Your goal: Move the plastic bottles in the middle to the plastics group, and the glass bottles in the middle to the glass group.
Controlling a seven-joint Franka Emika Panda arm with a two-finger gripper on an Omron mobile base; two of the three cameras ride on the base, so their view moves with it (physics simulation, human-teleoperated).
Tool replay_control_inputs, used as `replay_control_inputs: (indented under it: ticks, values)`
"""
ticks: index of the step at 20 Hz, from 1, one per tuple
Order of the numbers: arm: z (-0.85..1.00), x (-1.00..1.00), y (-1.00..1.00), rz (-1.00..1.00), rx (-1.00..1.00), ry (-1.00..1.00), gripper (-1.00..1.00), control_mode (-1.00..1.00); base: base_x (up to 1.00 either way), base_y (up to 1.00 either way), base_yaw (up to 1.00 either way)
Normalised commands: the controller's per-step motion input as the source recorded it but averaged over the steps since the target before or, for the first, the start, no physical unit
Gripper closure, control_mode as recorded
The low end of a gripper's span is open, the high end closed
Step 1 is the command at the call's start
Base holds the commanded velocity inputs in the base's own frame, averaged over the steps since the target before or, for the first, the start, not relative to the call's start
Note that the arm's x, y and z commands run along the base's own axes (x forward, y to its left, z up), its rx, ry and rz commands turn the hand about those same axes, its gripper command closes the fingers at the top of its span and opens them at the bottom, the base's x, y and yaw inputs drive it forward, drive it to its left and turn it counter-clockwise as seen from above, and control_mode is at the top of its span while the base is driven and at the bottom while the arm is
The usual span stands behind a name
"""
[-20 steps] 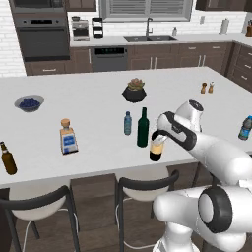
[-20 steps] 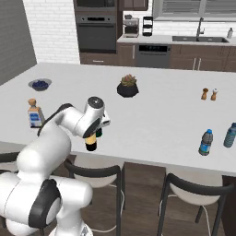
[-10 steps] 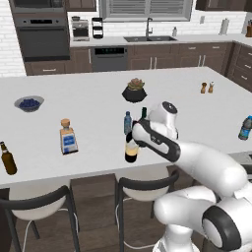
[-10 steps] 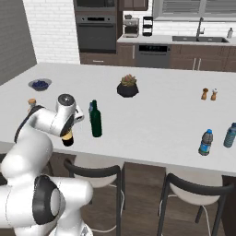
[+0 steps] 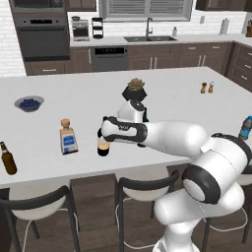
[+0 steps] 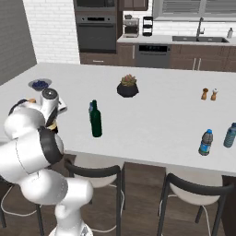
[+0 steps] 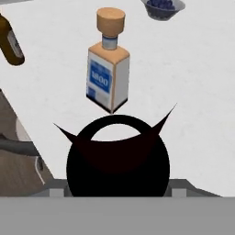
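My claw [image 5: 105, 139] is clamped on the dark brown bottle [image 5: 103, 146], which fills the bottom of my hand view as a dark round shape [image 7: 118, 156]. Its base looks to be at or just above the counter [image 5: 44, 147]; I cannot tell whether it rests there yet. Just beyond it, toward my left, stands the square clear bottle [image 5: 68, 137] with the blue label, and further out near the counter's edge the small brown bottle [image 5: 7, 158]. So I judge this first glass bottle nearly delivered, with only a little more carrying, the setting down and the letting go left.

Behind me in the middle the green wine bottle [image 6: 96, 119] waits upright, the pale water bottle [image 6: 91, 110] just behind it. Both remain to be moved. Far on the other side stands the banded blue bottle [image 6: 206, 142], where the water bottle should end up.
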Motion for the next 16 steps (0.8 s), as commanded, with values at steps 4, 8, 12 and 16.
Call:
replay_control_inputs:
  ticks: [4,8,12,16]
  values:
    - [0.0,0.5,0.37,0.0,0.0,0.0,1.0,-1.0,0.0,0.0,0.0]
    - [0.0,0.38,-0.01,0.0,0.0,0.0,1.0,-1.0,0.0,0.0,0.0]
    - [0.0,0.41,0.1,0.0,0.01,0.0,1.0,-1.0,0.0,0.0,0.0]
    - [0.0,0.37,0.29,0.0,0.07,0.0,1.0,-1.0,0.0,0.0,0.0]
